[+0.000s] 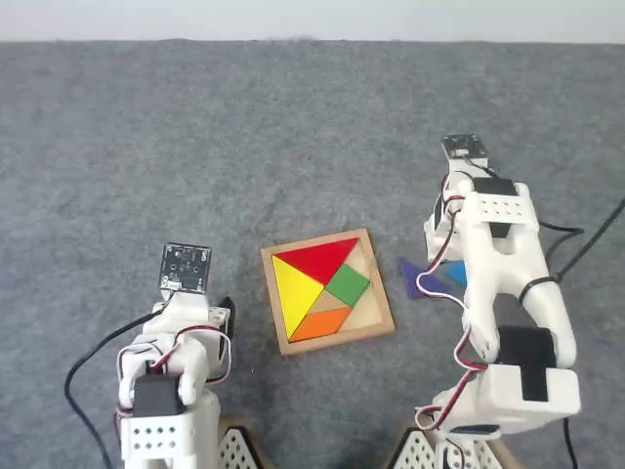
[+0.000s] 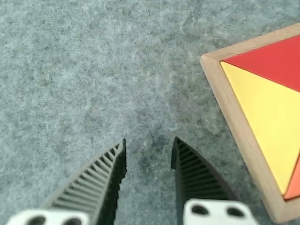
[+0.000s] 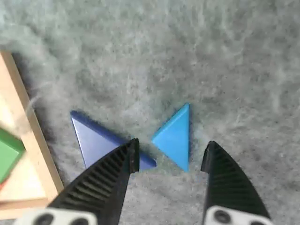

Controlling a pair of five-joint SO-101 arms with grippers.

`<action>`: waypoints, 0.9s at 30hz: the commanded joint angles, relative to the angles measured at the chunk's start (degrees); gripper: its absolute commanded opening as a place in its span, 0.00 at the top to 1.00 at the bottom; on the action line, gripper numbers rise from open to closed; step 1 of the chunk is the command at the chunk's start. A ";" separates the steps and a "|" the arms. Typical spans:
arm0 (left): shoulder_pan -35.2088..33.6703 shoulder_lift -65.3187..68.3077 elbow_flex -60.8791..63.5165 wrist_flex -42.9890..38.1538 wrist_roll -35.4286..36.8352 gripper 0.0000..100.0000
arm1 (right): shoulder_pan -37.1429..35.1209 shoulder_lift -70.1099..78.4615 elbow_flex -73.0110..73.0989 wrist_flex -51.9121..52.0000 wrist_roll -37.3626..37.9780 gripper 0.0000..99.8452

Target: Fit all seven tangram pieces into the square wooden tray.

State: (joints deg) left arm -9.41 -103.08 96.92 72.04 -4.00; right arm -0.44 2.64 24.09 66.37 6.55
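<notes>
Hovering over the light-blue triangle [image 3: 177, 137], R gripper [image 3: 171, 143] has claws apart, one either side. Dark-blue triangle [image 3: 93, 138] lies just beside, both on carpet [image 1: 146, 147] to the right of the tray [image 1: 271, 298]. Tray holds red pc [image 1: 317, 259], yellow pc [image 1: 293, 288], green pc [image 1: 347, 284], orange pc [image 1: 320, 322]. L gripper [image 2: 149, 140] claws apart too, above carpet nr tray corner.

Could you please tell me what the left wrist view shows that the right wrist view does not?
Left wrist view alone: the red triangle, the yellow triangle, the open left gripper. Right wrist view alone: the dark blue triangle, the light blue triangle, the green square, the open right gripper. Both: the wooden tray and the grey mat.
</notes>
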 commanded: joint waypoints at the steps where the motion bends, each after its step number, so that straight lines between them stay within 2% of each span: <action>1: 0.09 -1.58 -0.48 0.53 -0.35 0.85 | 1.01 1.54 -0.26 -1.01 1.05 0.78; 13: 0.09 -1.58 -0.48 0.53 -0.35 0.85 | 2.24 6.46 -0.09 -3.30 1.23 0.78; 18: 0.09 -1.58 -0.48 0.53 -0.35 0.85 | 2.24 6.46 0.00 -3.38 1.23 0.86; 27: 0.09 -1.58 -0.48 0.53 -0.35 0.85 | 2.24 5.93 0.00 -3.38 1.23 0.87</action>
State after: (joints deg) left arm -9.41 -103.08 96.92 72.04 -4.00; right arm 1.41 9.85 24.44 63.56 7.08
